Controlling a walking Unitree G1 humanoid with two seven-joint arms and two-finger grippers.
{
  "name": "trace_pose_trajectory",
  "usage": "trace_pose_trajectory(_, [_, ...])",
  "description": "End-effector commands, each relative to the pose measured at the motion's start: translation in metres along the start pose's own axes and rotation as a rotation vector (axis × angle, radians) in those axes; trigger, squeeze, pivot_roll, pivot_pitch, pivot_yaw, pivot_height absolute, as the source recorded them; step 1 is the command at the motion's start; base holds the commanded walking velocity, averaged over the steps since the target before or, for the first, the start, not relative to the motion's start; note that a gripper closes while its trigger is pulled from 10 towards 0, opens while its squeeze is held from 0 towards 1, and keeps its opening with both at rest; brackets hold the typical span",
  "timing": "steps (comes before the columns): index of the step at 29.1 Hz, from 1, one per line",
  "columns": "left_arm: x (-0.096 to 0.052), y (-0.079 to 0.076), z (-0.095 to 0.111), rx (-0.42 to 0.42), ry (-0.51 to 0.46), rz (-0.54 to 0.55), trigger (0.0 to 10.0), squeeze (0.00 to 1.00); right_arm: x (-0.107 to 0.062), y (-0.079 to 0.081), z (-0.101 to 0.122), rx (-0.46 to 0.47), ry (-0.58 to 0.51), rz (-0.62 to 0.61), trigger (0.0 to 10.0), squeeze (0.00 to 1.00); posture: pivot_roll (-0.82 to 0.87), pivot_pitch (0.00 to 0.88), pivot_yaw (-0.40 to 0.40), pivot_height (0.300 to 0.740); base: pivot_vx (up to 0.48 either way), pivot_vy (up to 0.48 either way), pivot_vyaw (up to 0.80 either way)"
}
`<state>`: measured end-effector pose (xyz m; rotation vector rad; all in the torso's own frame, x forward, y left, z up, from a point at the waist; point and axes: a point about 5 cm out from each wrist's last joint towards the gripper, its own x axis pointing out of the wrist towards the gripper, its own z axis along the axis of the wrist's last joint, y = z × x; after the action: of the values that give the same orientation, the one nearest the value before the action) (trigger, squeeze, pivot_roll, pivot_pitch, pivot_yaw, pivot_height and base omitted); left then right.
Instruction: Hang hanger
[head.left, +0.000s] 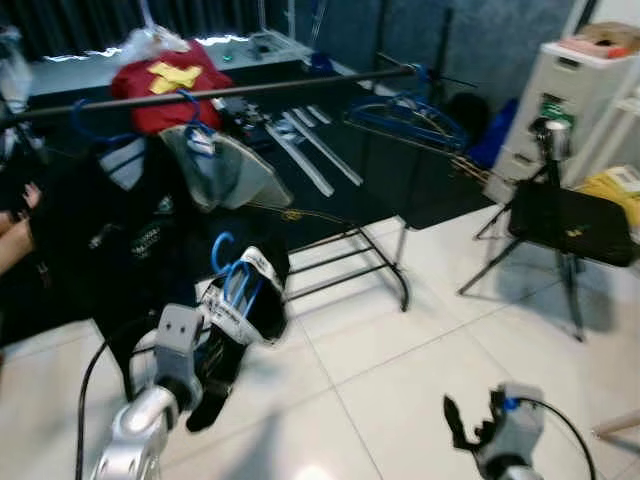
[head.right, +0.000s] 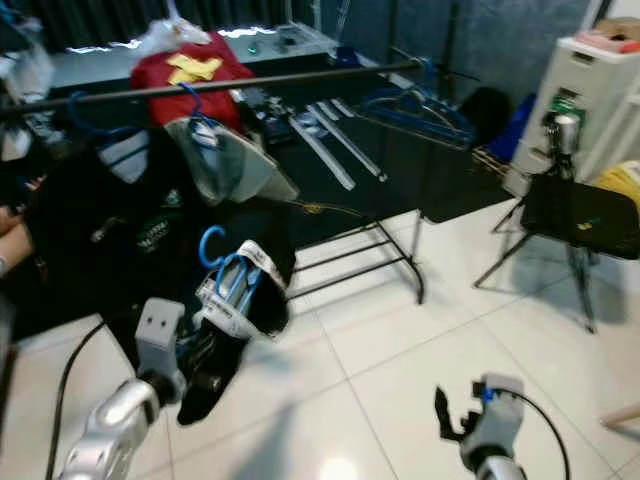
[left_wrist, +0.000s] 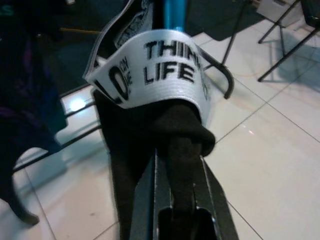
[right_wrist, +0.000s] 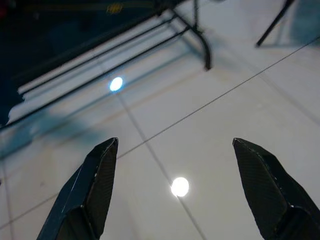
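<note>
The left gripper (head.left: 215, 375) is clamped on a black garment (head.left: 245, 310) on a blue hanger (head.left: 232, 275), held just above it, below the rail (head.left: 220, 92). The right gripper (right_wrist: 172, 192) hangs spread. The cloth looks soft and floppy; the stiff hook is the surer hold

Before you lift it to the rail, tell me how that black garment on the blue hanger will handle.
Probably floppy: the black garment sags in folds below the left gripper. It may swing, hanging free of the floor. The blue hanger looks thin, likely light.
</note>
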<state>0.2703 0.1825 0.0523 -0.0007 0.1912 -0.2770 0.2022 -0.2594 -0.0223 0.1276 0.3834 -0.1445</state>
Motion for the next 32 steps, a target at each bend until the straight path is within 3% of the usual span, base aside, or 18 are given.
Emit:
trace_pose_trajectory(1, [-0.001,0.002,0.004,0.006,-0.013,-0.004,10.0,0.0,0.0,0.002,-0.001,0.001,-0.009,0.005,10.0,0.0,-0.04,0.035,-0.004,0.74,0.334,0.0,0.58])
trace_pose_trajectory(12, [0.003,-0.001,0.009,0.021,-0.02,-0.052,10.0,0.0,-0.001,-0.001,0.001,0.028,-0.016,-0.013,10.0,0.0,-0.04,0.031,-0.005,0.74,0.115,0.0,0.0])
trace_pose_trajectory(23, [0.004,0.005,0.006,0.05,0.02,0.036,10.0,0.0,-0.001,0.001,0.003,0.028,-0.033,-0.009,10.0,0.0,-0.04,0.039,-0.005,0.74,0.0,0.0,0.0])
trace_pose_trajectory(26, [0.003,0.014,0.008,0.054,0.032,0.1,10.0,0.0,-0.001,0.003,0.005,0.03,-0.042,-0.007,10.0,0.0,-0.04,0.042,-0.004,0.74,0.0,0.0,0.0])
trace_pose_trajectory(32, [0.004,0.016,0.008,0.051,0.034,0.114,10.0,0.0,-0.001,0.003,0.007,0.031,-0.046,-0.007,10.0,0.0,-0.04,0.042,-0.004,0.74,0.0,0.0,0.0])
